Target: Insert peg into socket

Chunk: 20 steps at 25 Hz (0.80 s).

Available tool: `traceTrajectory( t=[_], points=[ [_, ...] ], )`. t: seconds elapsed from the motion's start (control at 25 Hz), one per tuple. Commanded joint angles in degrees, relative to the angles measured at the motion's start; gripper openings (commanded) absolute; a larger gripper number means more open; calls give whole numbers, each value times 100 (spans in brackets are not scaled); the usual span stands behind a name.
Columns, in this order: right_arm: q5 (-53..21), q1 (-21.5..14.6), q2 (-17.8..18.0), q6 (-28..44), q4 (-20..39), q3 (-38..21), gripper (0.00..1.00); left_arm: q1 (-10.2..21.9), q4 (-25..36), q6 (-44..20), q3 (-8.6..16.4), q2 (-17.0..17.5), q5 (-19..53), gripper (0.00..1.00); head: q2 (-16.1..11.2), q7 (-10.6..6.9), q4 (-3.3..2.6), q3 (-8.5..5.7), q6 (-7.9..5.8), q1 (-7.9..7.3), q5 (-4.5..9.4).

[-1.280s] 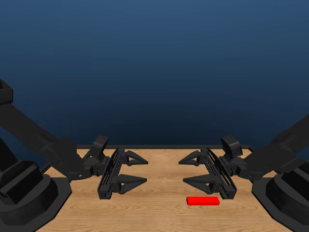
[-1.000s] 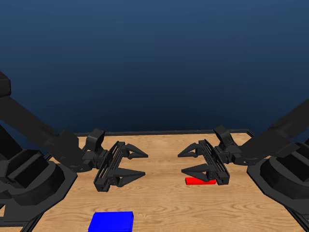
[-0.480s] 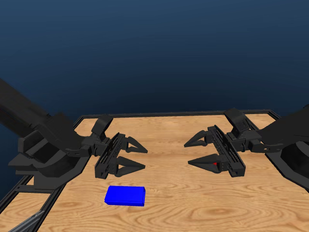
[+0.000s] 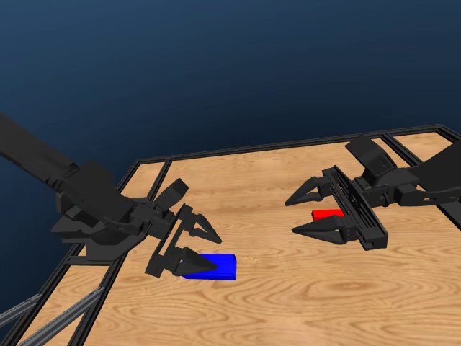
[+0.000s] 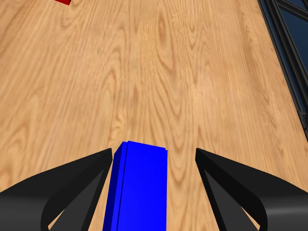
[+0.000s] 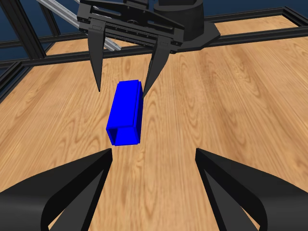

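While the head camera has swung and tilted over the last second or so, shifting the whole picture, the arms have also truly moved: the left gripper (image 4: pixel 193 247) has come down from hovering over bare wood to straddle the socket (image 4: pixel 213 266), and the right gripper (image 4: pixel 314 209) now hangs over the peg (image 4: pixel 326 214). Both grippers are spread wide, holding nothing. Socket lies flat on the table (image 4: pixel 288 303), on the left arm's side, toward the near edge; left wrist view shows the blue block (image 5: pixel 139 187) between the two jaws, closer to one than the other, apparently not yet touched. Its long axis runs along the left gripper's reach, pointing across toward the right arm; right wrist view shows the socket (image 6: pixel 126 112) end-on, with a square opening facing the right arm. Peg is mostly hidden behind the right gripper's jaws; only a short red stretch shows, lying flat on the wood, long axis seemingly along the jaws' reach, though too little shows to be sure. Judgement: reach phase about done, left side ready to close; nothing lifted, insertion not begun.
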<state>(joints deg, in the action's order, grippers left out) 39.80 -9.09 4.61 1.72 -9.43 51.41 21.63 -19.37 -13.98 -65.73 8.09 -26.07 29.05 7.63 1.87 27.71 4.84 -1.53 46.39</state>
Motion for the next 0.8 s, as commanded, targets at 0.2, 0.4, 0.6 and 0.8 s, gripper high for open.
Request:
traceTrajectory(
  t=[0.2,0.4,0.6,0.8],
  points=[
    [288,-129,-398,-97,-123,112,100,173,-258,-207,275,-540,212,100,-2,-31,-14,-28,64,105,110],
    [405,-176,-600,-153,-285,355,100,276,-100,-707,324,-1039,526,100,13,-105,-26,-22,48,119,118],
    [6,17,-911,-221,-588,791,100,377,-165,-493,397,-1039,227,0,31,-283,-42,-20,29,120,11],
    [-311,140,-1314,-182,-709,1287,100,426,-164,-241,410,-904,-22,0,43,-554,-80,-43,-18,163,-148]
  ],
)
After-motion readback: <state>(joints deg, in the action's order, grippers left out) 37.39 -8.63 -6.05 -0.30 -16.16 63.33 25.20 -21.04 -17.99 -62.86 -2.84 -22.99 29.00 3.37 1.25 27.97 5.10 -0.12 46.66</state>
